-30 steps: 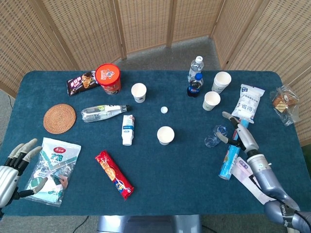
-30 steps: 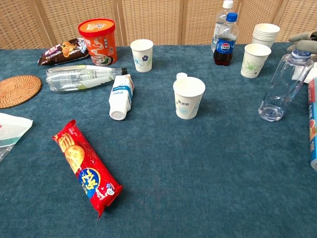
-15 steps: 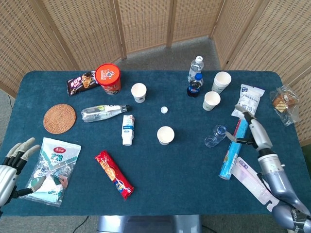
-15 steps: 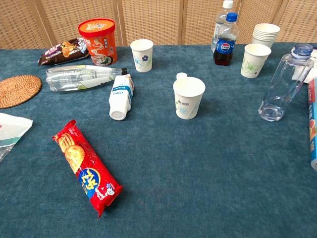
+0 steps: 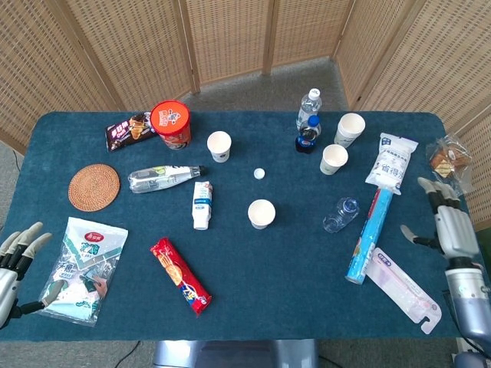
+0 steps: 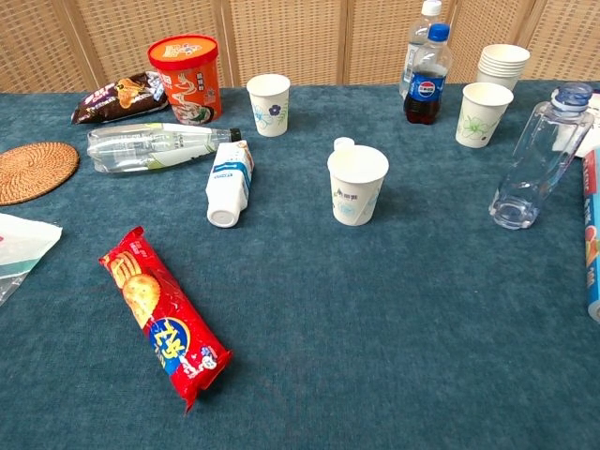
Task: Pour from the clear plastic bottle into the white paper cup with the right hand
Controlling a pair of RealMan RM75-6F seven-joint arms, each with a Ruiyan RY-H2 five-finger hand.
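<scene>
Clear plastic bottle stands free on the blue bench in the head view, between the white paper cup at centre and the long blue tube pack. The right hand hovers well apart at the bench's right edge, fingers spread and holding nothing, so the bottle lies inboard of it, beyond the tube pack. The left hand, also spread and empty, sits at the far left edge, much farther off.

From the chest view, the bottle appears upright, though it seems to lean toward the right, its blue-capped neck uppermost and its long axis near vertical. The cup stands open-mouthed to its left, well apart. Neither hand shows here.
</scene>
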